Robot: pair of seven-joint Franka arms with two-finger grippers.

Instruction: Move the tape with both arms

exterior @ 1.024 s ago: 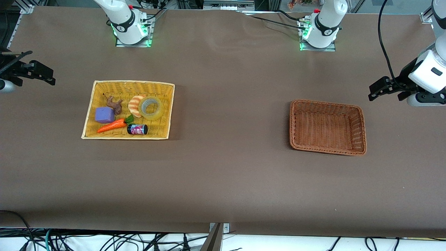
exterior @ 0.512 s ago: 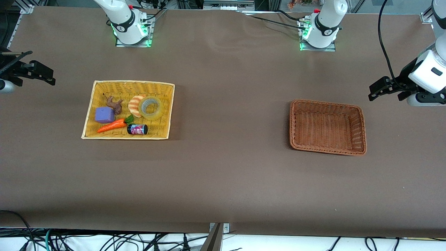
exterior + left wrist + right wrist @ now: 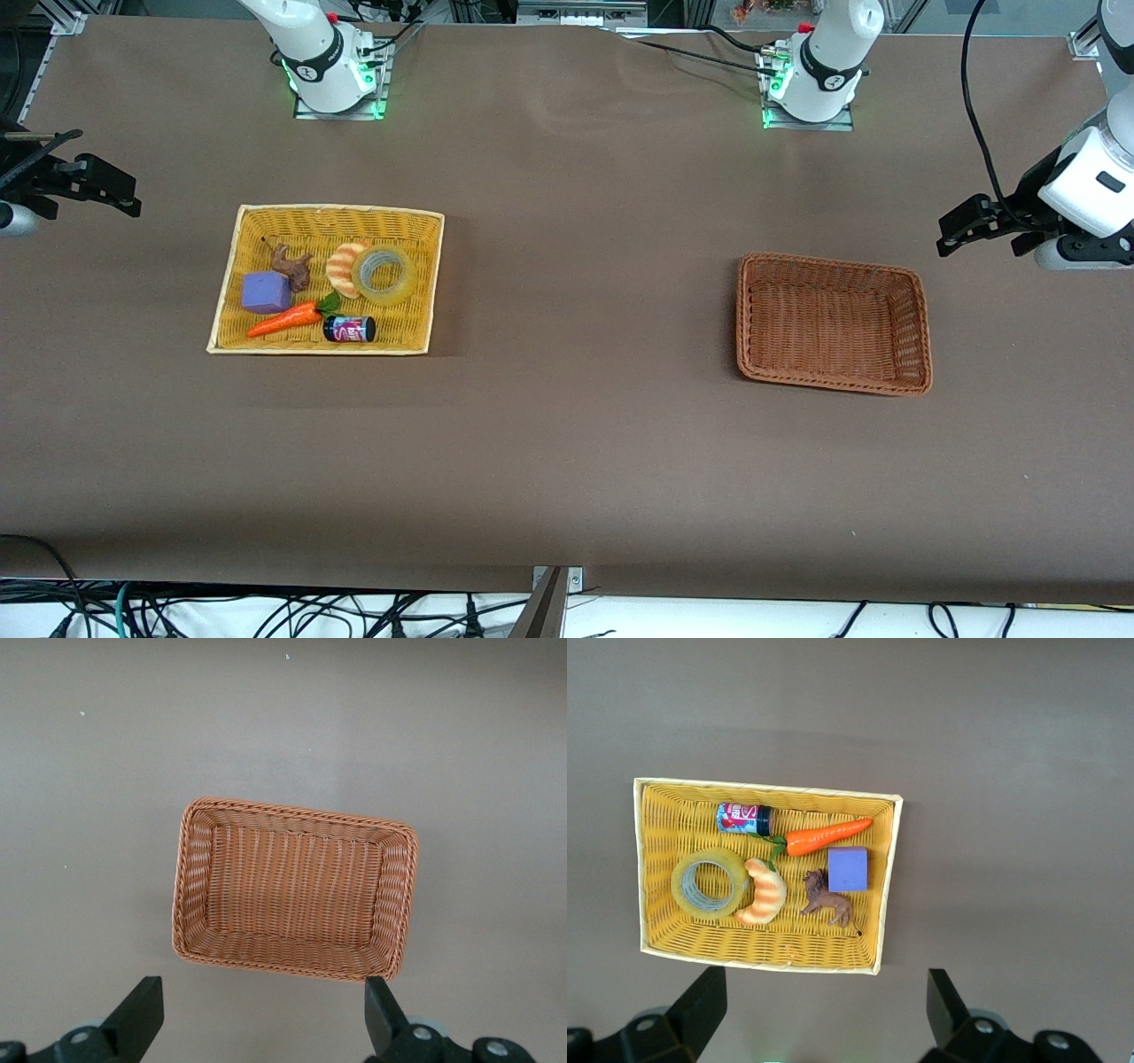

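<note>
Status: nothing moved yet; I judge pick, handover and drop all remain

- tape [image 3: 384, 275], 1: flat in yellow basket [image 3: 232, 275], touching croissant [image 3: 344, 268] at its 9 o'clock
- brown basket [image 3: 921, 332], 1: empty
- right gripper [image 3: 819, 1014], left gripper [image 3: 261, 1014]: jaws spread, holding nothing, parked high at table ends
- other toys, 4

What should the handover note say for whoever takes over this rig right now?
Left gripper: open, holding nothing, up over the table by the brown basket.
Right gripper: open, holding nothing, up over the table by the yellow basket; neither arm has started.
Tape: lying flat in the yellow basket, against the croissant toy.
Done: nothing.
Left: pick up the tape, hand it over, likely deliver it to the brown basket, which holds nothing.
</note>
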